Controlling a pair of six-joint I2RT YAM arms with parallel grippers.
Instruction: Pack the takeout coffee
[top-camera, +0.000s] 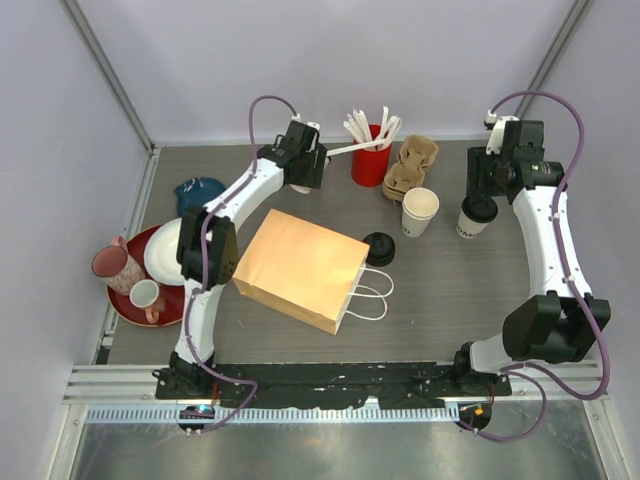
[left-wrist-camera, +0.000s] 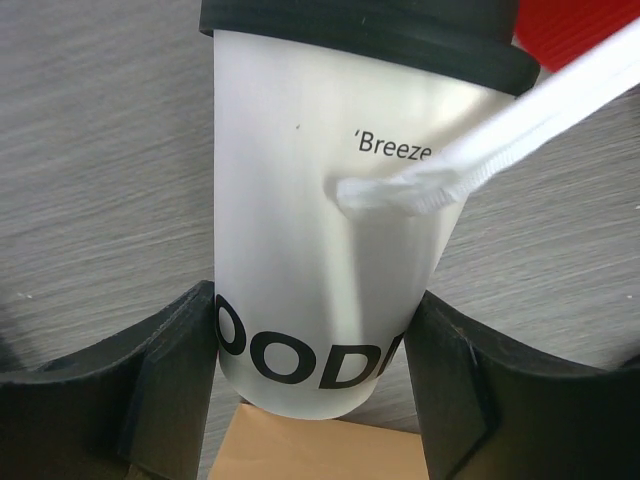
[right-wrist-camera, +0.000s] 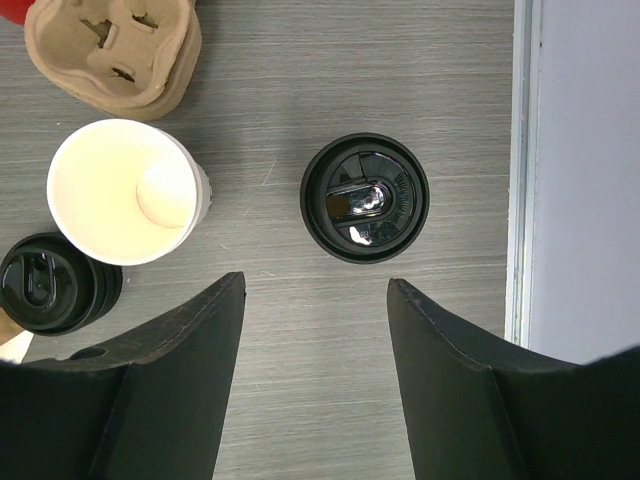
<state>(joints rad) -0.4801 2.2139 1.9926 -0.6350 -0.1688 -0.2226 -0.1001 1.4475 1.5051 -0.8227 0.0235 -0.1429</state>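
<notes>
Brown paper bag (top-camera: 300, 268) lying flat, red pot (top-camera: 368, 166) of stirrers (top-camera: 372, 125), pulp carriers (top-camera: 410, 166), lidless cup (top-camera: 420, 210), black lids (top-camera: 380, 248)

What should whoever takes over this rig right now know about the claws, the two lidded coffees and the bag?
Left claw: closed on the first lidded cup, at the far side beside the red holder; a wrapped stick lies across the cup's front.
Right claw: open, hovering over the second lidded cup, which stands on the table by the right wall.
Paper bag: lying flat mid-table, neither cup in it.
Done: one cup gripped. Left: grip the other, get both into the bag.
</notes>
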